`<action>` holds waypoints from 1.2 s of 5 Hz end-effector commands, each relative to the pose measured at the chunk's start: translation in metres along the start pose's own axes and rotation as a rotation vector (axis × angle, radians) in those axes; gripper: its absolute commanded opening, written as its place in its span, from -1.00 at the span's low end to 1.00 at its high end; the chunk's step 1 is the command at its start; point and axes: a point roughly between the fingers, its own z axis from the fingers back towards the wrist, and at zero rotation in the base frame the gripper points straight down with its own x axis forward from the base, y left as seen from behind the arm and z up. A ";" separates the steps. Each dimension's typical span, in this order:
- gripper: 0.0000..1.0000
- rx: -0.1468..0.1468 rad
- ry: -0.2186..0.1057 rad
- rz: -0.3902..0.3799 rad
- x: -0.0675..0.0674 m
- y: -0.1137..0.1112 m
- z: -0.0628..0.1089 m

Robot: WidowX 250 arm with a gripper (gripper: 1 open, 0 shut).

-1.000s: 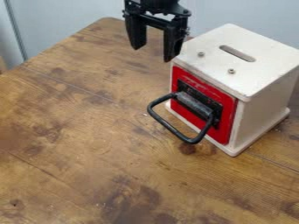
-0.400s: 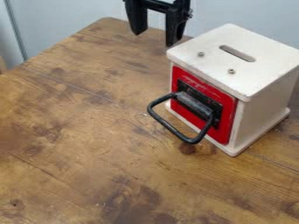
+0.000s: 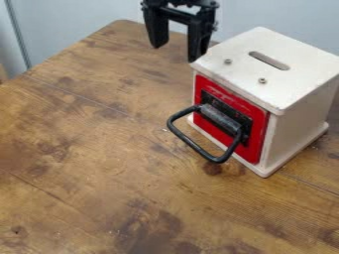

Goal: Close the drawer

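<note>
The red drawer [image 3: 232, 109] sits in the front face of a cream box [image 3: 272, 84] with a slot on top. Its black front plate [image 3: 223, 120] and large black loop handle [image 3: 203, 138] face left and forward, the handle lying low over the wooden table [image 3: 93, 149]. The red front looks nearly flush with the box. My black gripper [image 3: 177, 36] hangs at the top of the view, behind and to the left of the box, well above the table. Its two fingers [image 3: 157, 34] are spread apart and hold nothing.
The cream box stands at the right side of the table, near its right edge. The table's far edge runs behind the gripper. A pale wall and a grey panel [image 3: 11, 40] lie beyond at the left.
The gripper rose from beside the box's top left corner towards the top of the view, then settled slightly lower. The drawer and box have not moved.
</note>
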 end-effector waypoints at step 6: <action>1.00 0.022 -0.096 0.019 -0.004 -0.001 0.039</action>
